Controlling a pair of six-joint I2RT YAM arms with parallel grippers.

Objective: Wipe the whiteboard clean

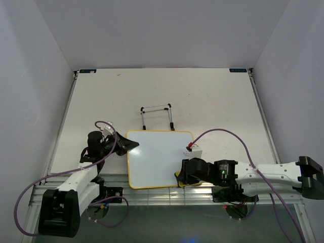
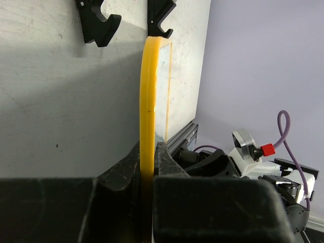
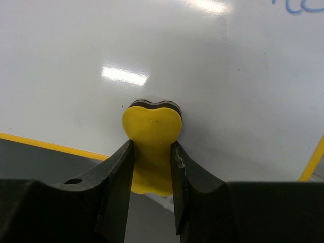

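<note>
The whiteboard point(image 1: 157, 159) is held tilted over the table near the front edge, white with a thin yellow frame. My left gripper point(image 1: 129, 145) is shut on the frame at the board's left edge; in the left wrist view the yellow frame point(image 2: 148, 96) runs straight up from between the left gripper point(image 2: 148, 152) fingers. My right gripper point(image 1: 183, 173) is over the board's near right corner, shut on a yellow eraser point(image 3: 152, 126) whose dark pad presses on the whiteboard surface point(image 3: 212, 76). Faint bluish scribble point(image 3: 302, 6) shows at the top right of the right wrist view.
A silver wire stand point(image 1: 157, 115) sits on the table just behind the board, apart from it; its hooks point(image 2: 101, 25) show at the top of the left wrist view. An aluminium rail point(image 1: 162, 195) runs along the table's near edge. Grey walls close in both sides.
</note>
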